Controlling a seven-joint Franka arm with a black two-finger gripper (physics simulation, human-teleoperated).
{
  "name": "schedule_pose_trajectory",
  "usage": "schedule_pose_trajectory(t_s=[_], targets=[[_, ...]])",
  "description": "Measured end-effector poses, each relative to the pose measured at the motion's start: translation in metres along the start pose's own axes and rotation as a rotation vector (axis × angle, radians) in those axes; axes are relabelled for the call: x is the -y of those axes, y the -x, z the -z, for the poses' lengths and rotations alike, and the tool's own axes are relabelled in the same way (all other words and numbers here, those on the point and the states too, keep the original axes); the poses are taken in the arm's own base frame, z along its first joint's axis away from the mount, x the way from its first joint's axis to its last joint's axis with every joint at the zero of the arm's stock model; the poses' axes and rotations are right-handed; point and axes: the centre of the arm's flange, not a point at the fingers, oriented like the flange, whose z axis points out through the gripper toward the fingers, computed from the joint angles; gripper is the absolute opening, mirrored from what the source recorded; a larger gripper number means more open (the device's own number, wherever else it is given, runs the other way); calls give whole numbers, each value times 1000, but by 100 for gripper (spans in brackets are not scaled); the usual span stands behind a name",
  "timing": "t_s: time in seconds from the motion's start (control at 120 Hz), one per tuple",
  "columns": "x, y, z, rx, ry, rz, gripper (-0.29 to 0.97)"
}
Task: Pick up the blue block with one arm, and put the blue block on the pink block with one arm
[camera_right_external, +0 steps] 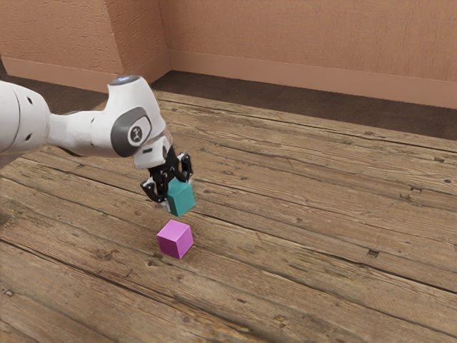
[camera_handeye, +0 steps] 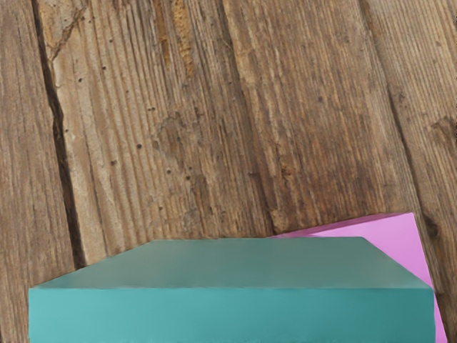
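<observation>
A teal-blue block (camera_right_external: 181,198) hangs in the air above the wooden table, with my black gripper (camera_right_external: 173,193) shut on it from two sides. The pink block (camera_right_external: 176,239) rests on the table just below it, slightly toward the exterior view's left and front. A small gap separates the two blocks. In the wrist view the held blue block (camera_handeye: 232,293) looms large under my hand, and a corner of the pink block (camera_handeye: 385,239) peeks out from behind it.
The wooden plank table (camera_right_external: 321,214) stretches wide around both blocks. A brown floor and pinkish walls (camera_right_external: 307,36) lie beyond the table's far edge.
</observation>
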Motion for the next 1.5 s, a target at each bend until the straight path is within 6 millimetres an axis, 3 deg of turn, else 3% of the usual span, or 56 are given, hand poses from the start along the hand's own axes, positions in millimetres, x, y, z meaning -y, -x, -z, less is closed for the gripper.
schedule_pose_trajectory(t_s=[0.375, 0.675, 0.942, 1.092, 1.2, 1.275, 1.333, 1.375, 1.425, 1.467, 1.5], targets=[[-49, -8, -13, 16, -10, 61, 32], [-45, -2, -31, 20, -5, 99, 34], [-42, 2, -37, 21, 0, 124, 56], [-42, 1, -25, 25, -17, 131, 62], [-47, 0, 7, 32, -55, 137, 64], [-55, -7, 46, 35, -84, 137, 65], [-55, -15, 101, 44, -108, 137, 66], [-37, -22, 163, 72, -140, 128, 66], [-18, -27, 222, 96, -143, 142, 67], [-2, -28, 257, 119, -122, 165, 67], [5, -29, 272, 139, -94, 189, 67]])
